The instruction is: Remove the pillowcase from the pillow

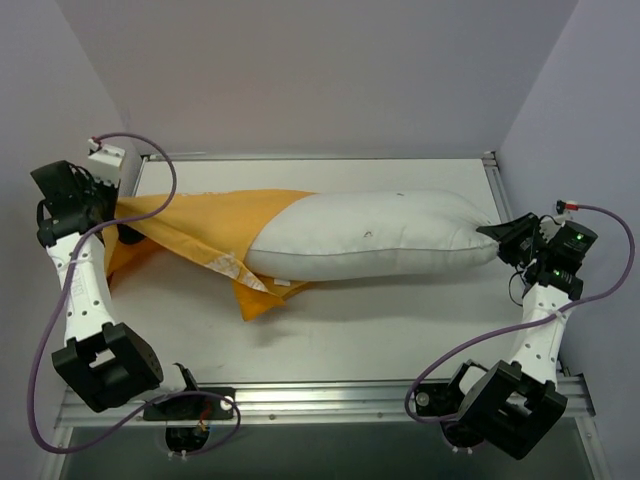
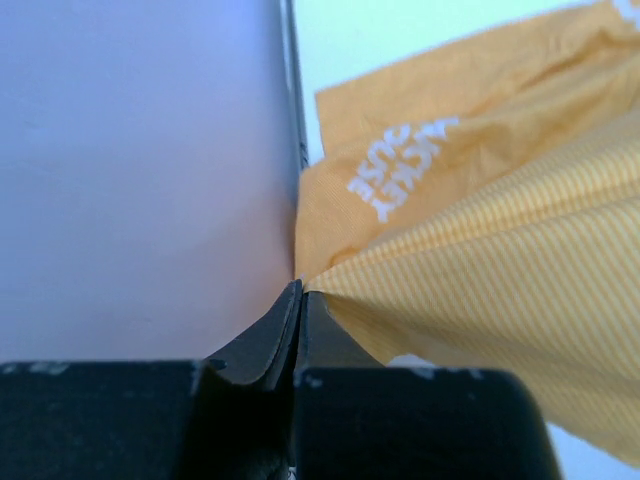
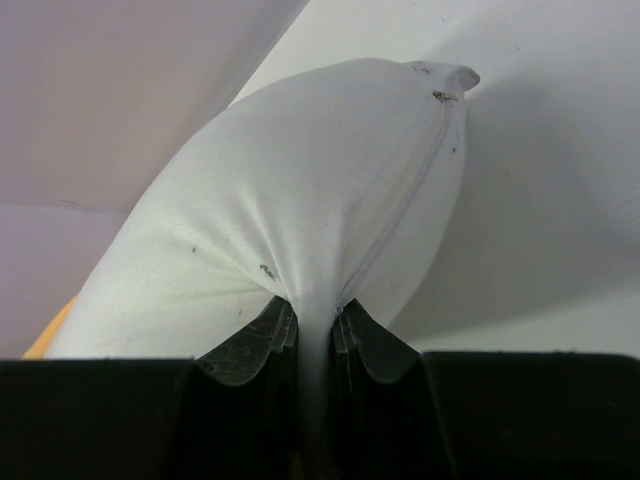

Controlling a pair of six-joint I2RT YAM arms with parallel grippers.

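- Orange-yellow fabric of the pillowcase is stretched taut above the left half of the white tabletop, serving as the only container; just the left end of the pillow is sitting inside its open mouth, while most of the white cushion is lying bare, stretching toward the right edge.
- Left end effector is pinching the far-left end of the pillowcase, jaws closed on a fold; the left wrist view is showing its fingertips pressed together with cloth fanning out from them.
- Right end effector is clamping the pillow's right corner; the right wrist view is showing white cloth bunched between its fingers.
- Left wrist view is revealing fine striping and white lettering on the fabric; the overhead view is not resolving either.
- Right wrist view is showing a seam and small dark specks on the pillow, plus a sliver of orange at its lower left; only the overhead view is taking in both arms together.
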